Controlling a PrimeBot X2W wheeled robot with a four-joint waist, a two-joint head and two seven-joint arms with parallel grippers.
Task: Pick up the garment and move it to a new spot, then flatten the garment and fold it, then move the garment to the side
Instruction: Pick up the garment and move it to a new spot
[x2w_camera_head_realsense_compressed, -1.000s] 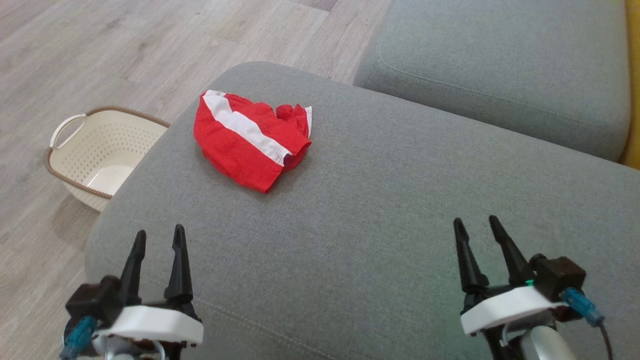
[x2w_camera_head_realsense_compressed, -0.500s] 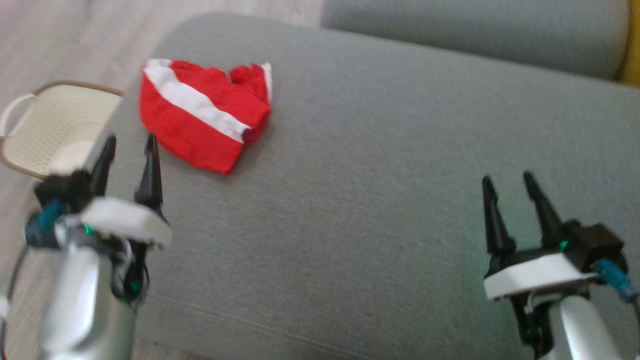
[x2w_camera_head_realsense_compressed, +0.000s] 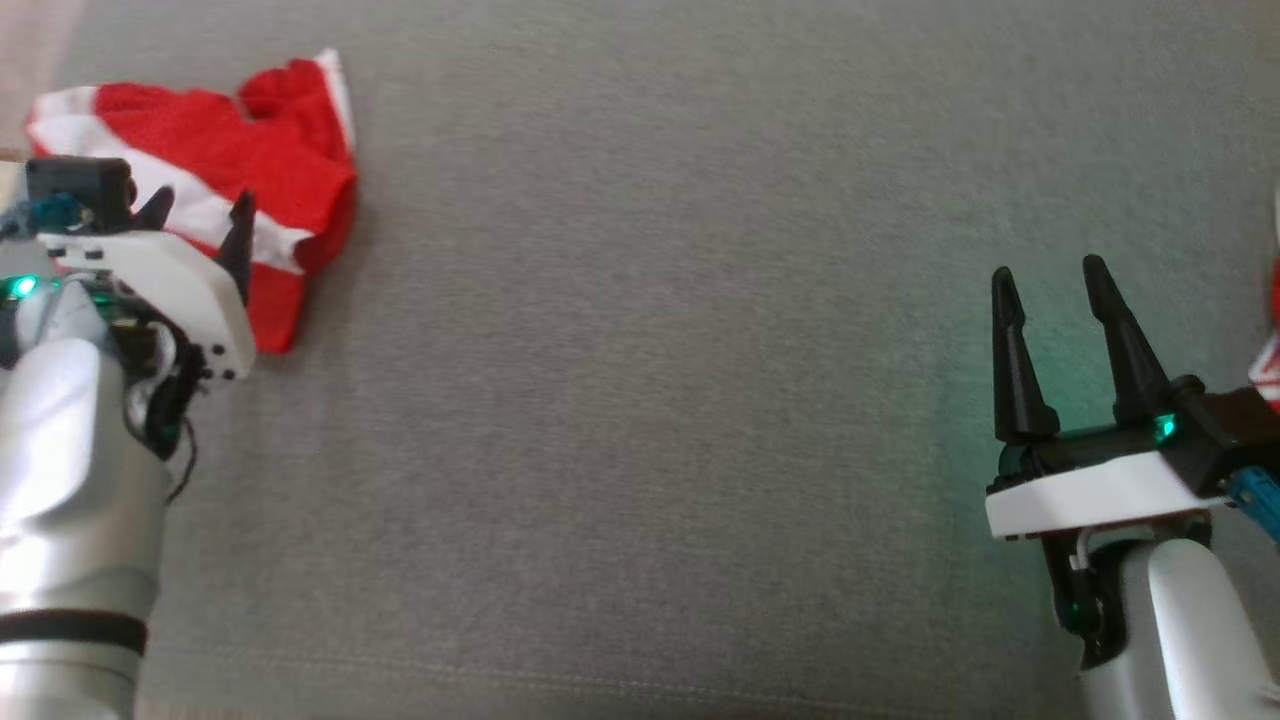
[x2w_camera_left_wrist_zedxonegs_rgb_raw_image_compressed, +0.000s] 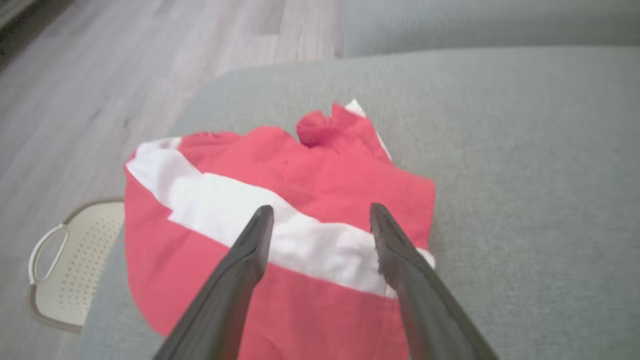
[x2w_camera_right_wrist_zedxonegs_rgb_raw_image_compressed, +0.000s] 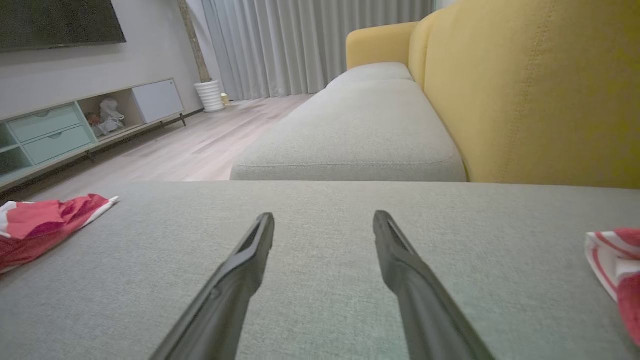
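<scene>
Now my left gripper, spread, hovers over the red-and-white garment at ten o'clock on the sofa cushion; my right gripper waits, also spread. A shallow pinch may catch only one layer.

I'm scanning all three feeds and reading no text, label, brand, number or sign, with nothing legible on the red-and-white garment, the grey sofa cushion or the cream basket.
</scene>
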